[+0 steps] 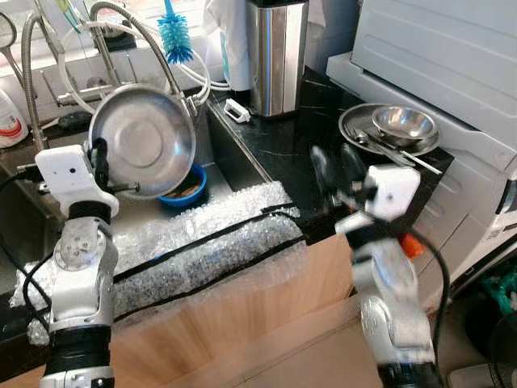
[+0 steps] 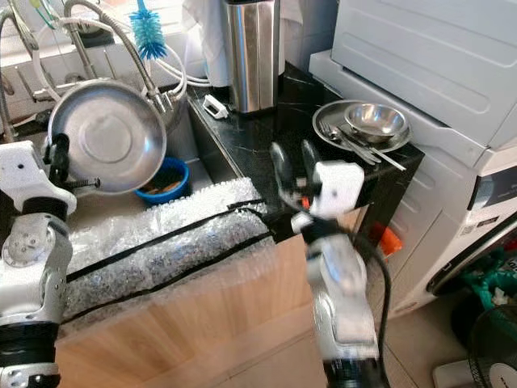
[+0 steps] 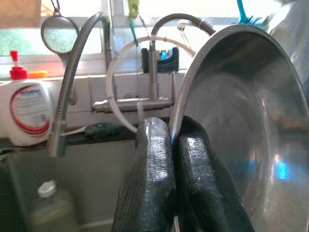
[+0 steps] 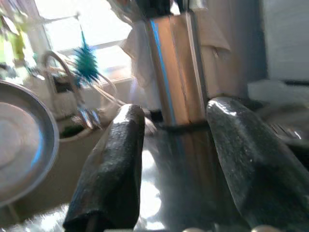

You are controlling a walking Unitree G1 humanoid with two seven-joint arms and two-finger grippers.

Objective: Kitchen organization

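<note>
A large steel bowl [image 1: 144, 141] hangs tilted on edge above the sink [image 1: 222, 149], its inside facing me. My left gripper [image 1: 100, 164] is shut on its rim; in the left wrist view both black fingers [image 3: 152, 179] pinch the bowl's edge [image 3: 193, 92]. My right gripper [image 1: 336, 171] stands open over the black counter [image 1: 299, 145], blurred, with nothing between its fingers [image 4: 113, 169]. On the counter's right end a steel plate [image 1: 355, 141] carries a small steel bowl [image 1: 404, 123] and cutlery [image 1: 396, 153].
A blue bowl [image 1: 184, 191] lies in the sink under the steel one. Bubble wrap [image 1: 202, 242] covers the sink's front edge. A tall steel canister [image 1: 277, 52], flexible taps [image 1: 121, 24], a blue brush [image 1: 174, 32] and a white appliance [image 1: 452, 56] ring the counter.
</note>
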